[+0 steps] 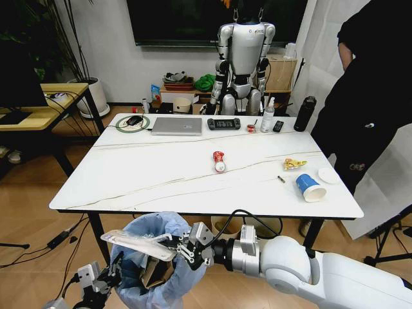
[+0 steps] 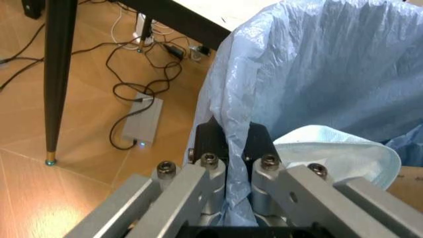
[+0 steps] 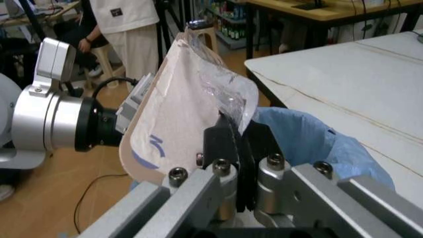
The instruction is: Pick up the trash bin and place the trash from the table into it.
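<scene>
right claw point(image 1: 187, 246): pinching a flat plastic wrapper point(image 1: 138, 243), long axis left-right, directly over the trash bin point(image 1: 158, 257)
left claw point(image 2: 228, 163): clamped on the bin's blue bag rim
bin: held below the surface's point(image 1: 161, 174) near edge
judgement: release drops straight in

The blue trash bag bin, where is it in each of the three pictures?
Head view: the small round bin lined with a crinkled light-blue plastic bag sits low, before the table's near edge.
Left wrist view: the bag is pinched by the left gripper.
Right wrist view: it lies behind the right gripper.
Shared landmark: the white marble-look table.
</scene>
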{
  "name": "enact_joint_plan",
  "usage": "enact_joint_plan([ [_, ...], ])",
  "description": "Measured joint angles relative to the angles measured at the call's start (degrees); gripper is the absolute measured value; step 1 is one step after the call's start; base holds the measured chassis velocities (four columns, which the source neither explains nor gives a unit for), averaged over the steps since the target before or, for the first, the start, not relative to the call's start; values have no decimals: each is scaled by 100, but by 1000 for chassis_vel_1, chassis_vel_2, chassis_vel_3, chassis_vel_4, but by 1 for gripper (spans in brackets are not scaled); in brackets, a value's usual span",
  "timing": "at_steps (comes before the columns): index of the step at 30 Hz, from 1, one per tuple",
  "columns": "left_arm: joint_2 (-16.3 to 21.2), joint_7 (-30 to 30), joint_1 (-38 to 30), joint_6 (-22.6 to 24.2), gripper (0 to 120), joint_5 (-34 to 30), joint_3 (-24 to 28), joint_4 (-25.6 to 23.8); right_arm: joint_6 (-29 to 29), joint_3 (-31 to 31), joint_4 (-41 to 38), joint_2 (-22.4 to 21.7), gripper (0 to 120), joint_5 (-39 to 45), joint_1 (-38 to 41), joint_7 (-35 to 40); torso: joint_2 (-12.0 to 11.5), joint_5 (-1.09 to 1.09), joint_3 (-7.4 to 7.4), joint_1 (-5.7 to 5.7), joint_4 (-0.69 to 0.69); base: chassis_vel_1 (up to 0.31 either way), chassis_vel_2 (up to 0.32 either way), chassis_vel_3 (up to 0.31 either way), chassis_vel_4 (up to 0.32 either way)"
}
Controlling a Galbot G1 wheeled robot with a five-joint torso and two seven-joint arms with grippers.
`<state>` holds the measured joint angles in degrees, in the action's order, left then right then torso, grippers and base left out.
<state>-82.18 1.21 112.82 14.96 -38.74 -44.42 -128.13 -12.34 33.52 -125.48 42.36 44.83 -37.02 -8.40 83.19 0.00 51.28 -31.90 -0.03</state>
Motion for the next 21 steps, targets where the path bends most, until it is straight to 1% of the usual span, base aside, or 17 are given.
enact_joint_plan([
  [2,-5,-1,-1,1,0,1,16,0,2,4,4,7,2,0,0,5,0,0,0,0,0,0,0,0,0],
  [5,-11,-2,-6,4,0,8,27,2,9,5,13,21,15,0,8,5,0,0,0,0,0,0,0,0,0],
  [6,-11,-2,-6,4,0,8,27,2,9,5,13,21,15,0,8,5,0,0,0,0,0,0,0,0,0],
  [10,-9,-2,-6,5,0,12,28,2,24,-3,55,49,30,1,15,5,0,0,0,0,0,0,0,0,0],
  [12,-7,-2,-5,5,0,11,25,1,25,-8,56,49,30,1,15,5,0,0,0,0,0,0,0,0,0],
  [13,-4,-2,-4,5,0,10,18,-1,27,-20,56,44,33,1,12,5,0,0,0,0,0,0,0,0,0],
  [17,-2,-2,-5,6,0,5,14,-1,40,-81,52,42,48,0,-18,14,0,0,0,0,0,0,0,0,0],
  [18,-2,-2,-5,6,0,5,14,-1,40,-81,52,42,48,0,-18,14,0,0,0,0,0,0,0,0,0],
  [19,-5,-2,-7,7,0,5,14,-1,46,-190,22,64,55,9,-39,76,0,0,0,0,0,0,0,0,0],
  [20,-5,-2,-7,7,0,5,14,-1,46,-190,22,64,55,9,-39,76,0,0,0,0,0,0,0,0,0],
  [21,-6,-2,-8,7,0,5,14,0,48,-294,12,96,61,47,-59,159,0,0,0,0,0,0,0,0,0],
])
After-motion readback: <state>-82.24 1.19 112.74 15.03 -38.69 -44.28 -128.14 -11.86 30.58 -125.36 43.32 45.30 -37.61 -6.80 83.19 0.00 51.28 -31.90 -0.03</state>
